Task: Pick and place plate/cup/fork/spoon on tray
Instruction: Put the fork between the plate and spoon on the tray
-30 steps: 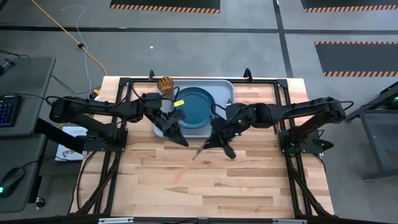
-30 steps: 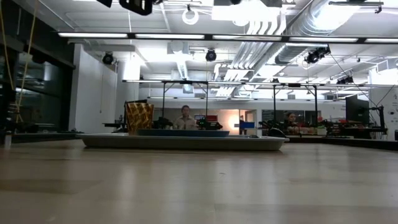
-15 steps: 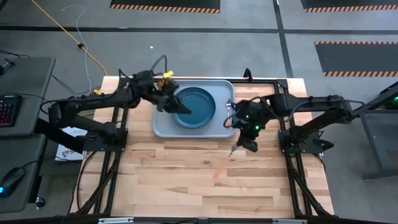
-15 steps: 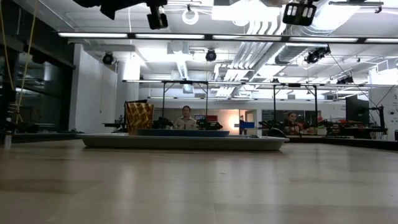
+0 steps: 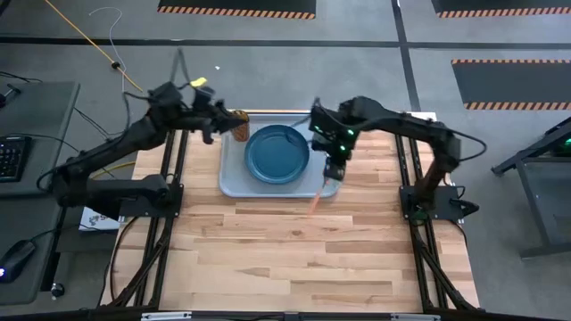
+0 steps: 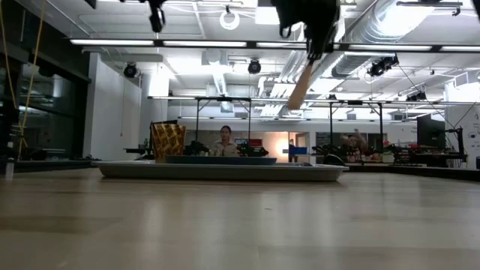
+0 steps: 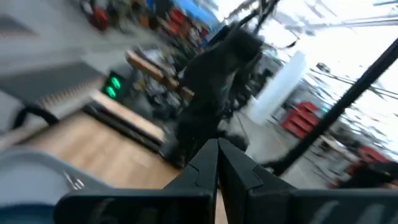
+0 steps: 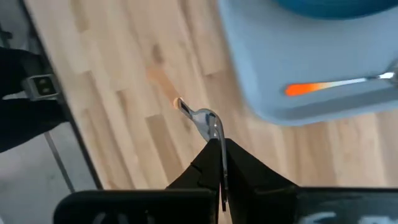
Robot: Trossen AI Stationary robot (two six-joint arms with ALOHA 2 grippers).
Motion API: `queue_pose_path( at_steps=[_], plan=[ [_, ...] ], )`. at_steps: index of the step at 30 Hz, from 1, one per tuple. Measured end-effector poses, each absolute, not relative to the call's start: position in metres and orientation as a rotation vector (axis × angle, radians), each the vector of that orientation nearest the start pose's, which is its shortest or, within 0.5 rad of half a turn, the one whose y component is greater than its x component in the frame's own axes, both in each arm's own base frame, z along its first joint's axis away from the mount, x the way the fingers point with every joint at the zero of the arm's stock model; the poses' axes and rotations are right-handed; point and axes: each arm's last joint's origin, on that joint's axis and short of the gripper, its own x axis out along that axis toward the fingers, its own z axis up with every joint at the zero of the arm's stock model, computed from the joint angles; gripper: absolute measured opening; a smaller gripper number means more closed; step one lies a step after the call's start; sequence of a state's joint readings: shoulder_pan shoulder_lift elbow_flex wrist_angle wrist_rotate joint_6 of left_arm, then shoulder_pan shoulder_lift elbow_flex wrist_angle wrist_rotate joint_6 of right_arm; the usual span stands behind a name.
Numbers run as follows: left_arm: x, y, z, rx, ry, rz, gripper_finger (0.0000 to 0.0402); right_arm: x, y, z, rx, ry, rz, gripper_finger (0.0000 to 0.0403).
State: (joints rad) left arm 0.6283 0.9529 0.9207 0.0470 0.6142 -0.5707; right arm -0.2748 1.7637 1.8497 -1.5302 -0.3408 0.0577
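The pale grey-blue tray [image 5: 230, 183] lies at the table's far middle. In it are the dark blue plate [image 5: 277, 152] and, in the far left corner, the amber cup [image 5: 239, 125], both resting on their bases. My right gripper [image 5: 332, 169] hangs over the tray's near right corner, shut on the spoon [image 8: 202, 115]. The spoon's orange handle [image 5: 317, 201] points down. Another orange-handled utensil [image 8: 311, 88] lies flat in the tray; its silver end runs out of the picture. My left gripper [image 5: 214, 125] is shut and empty, raised beside the cup. My right gripper pinches the spoon's silver end [image 8: 208, 121] between its two fingers, from above. The spoon hangs below the fingers, clear of tray and table. Its handle [image 6: 300, 86] slants down and away from the gripper.
Bare wooden table [image 5: 294, 259] lies near of the tray. Black frame rails [image 5: 169, 214] run along both sides of the table. In the low view, people [image 6: 223, 139] sit in the room far behind the table.
My right gripper has carried the spoon from the table's middle, first toward the right edge, then toward the far edge to the tray's near right corner. My left gripper has gone from the tray's near edge across the plate to the far left, beside the cup.
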Motion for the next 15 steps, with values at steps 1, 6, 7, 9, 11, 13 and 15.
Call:
queue_pose_path(
  at_steps=[1,6,7,9,11,13,15],
  plan=[
    [0.169,0.106,0.376,-0.539,-0.038,0.025,0.0000,0.316,-0.087,0.344,0.495,1.398,0.007,0.0000],
    [0.142,0.091,0.396,-0.435,-0.149,0.024,0.0000,0.330,-0.128,0.324,0.536,1.436,-0.018,0.0000],
    [0.138,0.088,0.399,-0.423,-0.164,0.019,0.0000,0.332,-0.136,0.319,0.548,1.440,-0.022,0.0000],
    [0.132,0.083,0.403,-0.398,-0.191,0.011,0.0000,0.333,-0.149,0.311,0.563,1.453,-0.029,0.0000],
    [0.128,0.079,0.406,-0.378,-0.208,0.000,0.0000,0.333,-0.161,0.301,0.584,1.468,-0.039,0.0000],
    [0.127,0.076,0.408,-0.373,-0.215,-0.011,0.0000,0.333,-0.173,0.292,0.605,1.484,-0.048,0.0000],
    [0.127,0.075,0.407,-0.386,-0.212,-0.021,0.0000,0.332,-0.182,0.285,0.612,1.492,-0.048,0.0000]
  ],
)
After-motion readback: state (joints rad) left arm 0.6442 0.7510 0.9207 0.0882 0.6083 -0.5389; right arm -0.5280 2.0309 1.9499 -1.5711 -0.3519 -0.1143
